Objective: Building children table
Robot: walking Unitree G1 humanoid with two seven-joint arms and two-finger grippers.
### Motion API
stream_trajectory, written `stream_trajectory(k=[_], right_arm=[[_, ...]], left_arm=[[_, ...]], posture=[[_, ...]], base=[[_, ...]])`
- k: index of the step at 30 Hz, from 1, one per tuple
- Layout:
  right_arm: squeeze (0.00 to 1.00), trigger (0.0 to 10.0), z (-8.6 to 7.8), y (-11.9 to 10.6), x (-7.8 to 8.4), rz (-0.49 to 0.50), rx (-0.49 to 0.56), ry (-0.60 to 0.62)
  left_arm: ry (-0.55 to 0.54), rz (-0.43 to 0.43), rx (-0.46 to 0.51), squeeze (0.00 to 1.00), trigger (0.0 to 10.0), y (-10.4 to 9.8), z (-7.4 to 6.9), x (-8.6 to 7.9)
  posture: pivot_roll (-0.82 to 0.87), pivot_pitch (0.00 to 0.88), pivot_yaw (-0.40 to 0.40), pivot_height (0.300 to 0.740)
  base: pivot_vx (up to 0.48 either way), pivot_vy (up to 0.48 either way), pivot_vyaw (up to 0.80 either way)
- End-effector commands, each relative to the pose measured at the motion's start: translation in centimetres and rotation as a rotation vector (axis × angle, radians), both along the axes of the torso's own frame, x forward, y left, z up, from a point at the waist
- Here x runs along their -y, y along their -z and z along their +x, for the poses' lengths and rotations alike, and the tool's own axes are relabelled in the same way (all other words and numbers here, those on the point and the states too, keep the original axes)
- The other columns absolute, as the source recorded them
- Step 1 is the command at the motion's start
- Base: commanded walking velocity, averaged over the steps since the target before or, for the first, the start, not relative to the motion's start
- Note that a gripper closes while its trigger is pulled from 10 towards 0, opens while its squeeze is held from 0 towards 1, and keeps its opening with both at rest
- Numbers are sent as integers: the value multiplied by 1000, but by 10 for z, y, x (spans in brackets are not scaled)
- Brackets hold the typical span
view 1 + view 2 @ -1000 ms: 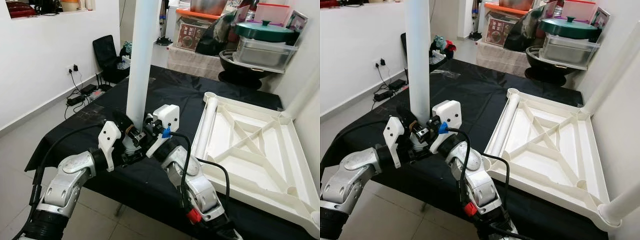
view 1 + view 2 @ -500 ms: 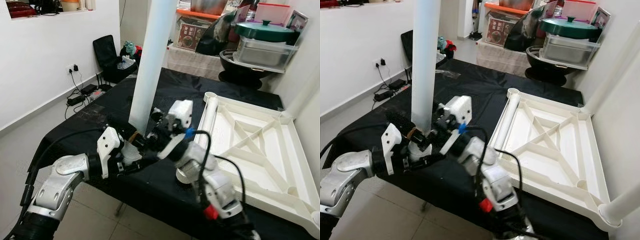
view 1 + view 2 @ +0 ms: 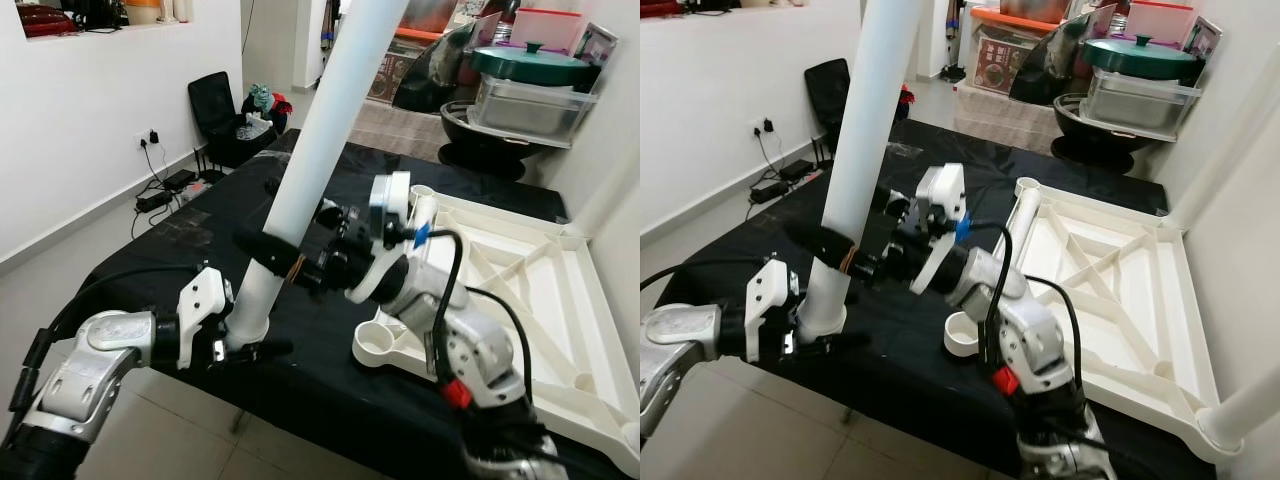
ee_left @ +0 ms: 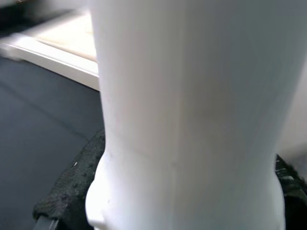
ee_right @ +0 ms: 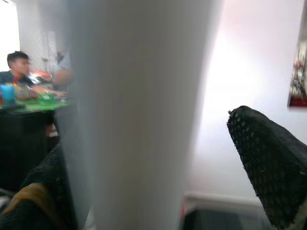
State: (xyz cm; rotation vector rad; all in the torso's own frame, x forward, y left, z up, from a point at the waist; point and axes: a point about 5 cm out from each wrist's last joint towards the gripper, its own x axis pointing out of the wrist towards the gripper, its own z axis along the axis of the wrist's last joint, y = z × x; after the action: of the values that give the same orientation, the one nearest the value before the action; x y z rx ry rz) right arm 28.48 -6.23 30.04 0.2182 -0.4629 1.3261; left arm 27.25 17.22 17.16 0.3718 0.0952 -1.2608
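Here, in the left eye view, we are mid-step in fitting a leg: the white table leg (image 3: 320, 130) is held off the black-draped table (image 3: 200, 225) by the left gripper alone. Our left gripper (image 3: 243, 345) clasps its flared lower end near the table's near edge, and our right gripper (image 3: 290, 262) is open around the shaft a little higher. The long axis is steeply tilted, foot low and near-left, top leaning up, far and to the right. The upturned white tabletop (image 3: 520, 300) lies on the right of the table, with an open round corner socket (image 3: 382, 343) at its near-left corner, near the leg's lower end but apart from it.

In the right eye view the same holds: the leg's base hangs just left of the socket (image 3: 962, 335). We judge the next move calls for carrying the foot rightward over that socket, bringing the axis upright, then pressing down.

In the left wrist view the leg's widened end (image 4: 187, 182) sits between dark padded fingers (image 4: 72, 191), which touch it on both sides.

In the right wrist view the shaft (image 5: 139, 115) crosses close before the camera; one dotted black finger (image 5: 266, 158) stands clear of it, the other lies against it.
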Motion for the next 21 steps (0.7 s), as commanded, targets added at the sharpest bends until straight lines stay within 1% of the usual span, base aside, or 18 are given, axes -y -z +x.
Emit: stream_trajectory(k=[1, 3, 4, 5, 6, 7, 8, 9, 11, 12, 13, 16, 18, 21], right_arm=[[0, 9961, -1, -3, 0, 22, -22, -48], [0, 9961, -1, -3, -1, 24, -26, -60], [0, 8902, -4, -3, -4, 19, -36, -93], [0, 6902, -8, -2, -6, 17, -57, -138], [0, 6902, -11, -1, -7, 15, -70, -170], [0, 6902, -11, -1, -7, 15, -70, -170], [0, 0, -14, -1, -7, 31, -111, -208], [0, 0, -16, -1, -7, 43, -140, -238], [0, 0, -16, -1, -7, 43, -140, -238], [0, 0, -22, 0, -6, 52, -185, -302], [0, 0, -22, 0, -6, 52, -185, -302], [0, 0, -28, 2, -6, 42, -207, -356], [0, 0, -28, 3, -6, 40, -208, -357], [0, 0, -25, 3, -6, 73, -189, -272]], left_arm=[[80, 7, -26, 0, 10000, 1, -7, 8], [86, 6, -32, 0, 10000, 2, -8, 8], [94, 10, -32, 0, 10000, 2, -8, 9], [100, 17, -30, 0, 10000, 2, -9, 9], [103, 22, -29, 0, 10000, 3, -9, 9], [103, 22, -29, 0, 10000, 3, -9, 9], [102, 34, -25, 0, 10000, 3, -9, 6], [99, 44, -20, 0, 10000, 3, -8, 4], [99, 44, -20, 0, 10000, 3, -8, 4], [92, 58, -12, 0, 10000, 2, -5, 0], [92, 58, -12, 0, 10000, 2, -5, 0], [81, 62, -5, 0, 10000, -1, -1, -3], [81, 61, -5, 0, 10000, -2, -1, -2], [72, 38, -4, 0, 10000, -1, 0, 1]], posture=[[84, 0, -85, 740], [84, 0, -85, 740], [84, 0, -87, 740], [86, 0, -87, 740], [86, 0, -88, 740], [86, 0, -88, 740], [85, 0, -89, 740], [84, 0, -89, 740], [84, 0, -89, 740], [81, 0, -89, 740], [81, 0, -89, 740], [77, 0, -85, 740], [77, 0, -85, 740], [74, 0, -82, 740]], base=[[0, 0, 0], [0, 0, 0], [0, 0, 0], [0, 0, 0], [0, 0, 0], [0, 0, 0], [0, 0, 0], [0, 0, 0], [0, 0, 0], [0, 0, 0], [0, 0, 0], [0, 0, 0], [0, 0, 0], [0, 0, 0]])
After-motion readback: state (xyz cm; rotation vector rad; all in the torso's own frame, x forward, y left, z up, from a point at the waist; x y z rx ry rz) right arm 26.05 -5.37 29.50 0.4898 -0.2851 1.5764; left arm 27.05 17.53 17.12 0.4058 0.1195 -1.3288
